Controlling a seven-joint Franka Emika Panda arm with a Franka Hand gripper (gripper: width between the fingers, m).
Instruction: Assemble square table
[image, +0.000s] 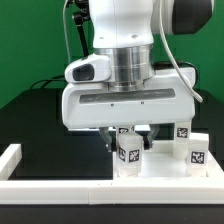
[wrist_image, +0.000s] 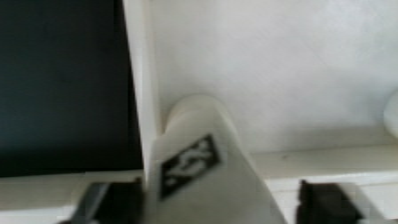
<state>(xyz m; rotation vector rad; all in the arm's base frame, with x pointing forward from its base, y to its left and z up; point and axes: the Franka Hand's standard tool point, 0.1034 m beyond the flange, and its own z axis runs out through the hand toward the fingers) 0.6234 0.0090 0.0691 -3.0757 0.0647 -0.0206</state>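
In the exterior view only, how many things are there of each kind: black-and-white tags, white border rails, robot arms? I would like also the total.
Black-and-white tags: 5
White border rails: 3
Robot arm: 1
Total: 9

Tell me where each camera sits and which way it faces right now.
Exterior view: off the arm, low at the table edge, facing the hand head-on, with tagged legs behind the border rail; the wrist and hand body fill it.
Wrist view: on the wrist, looking down past both fingertips at a tagged leg standing upright on the white tabletop.
Shared: the hand and, probably, that leg.
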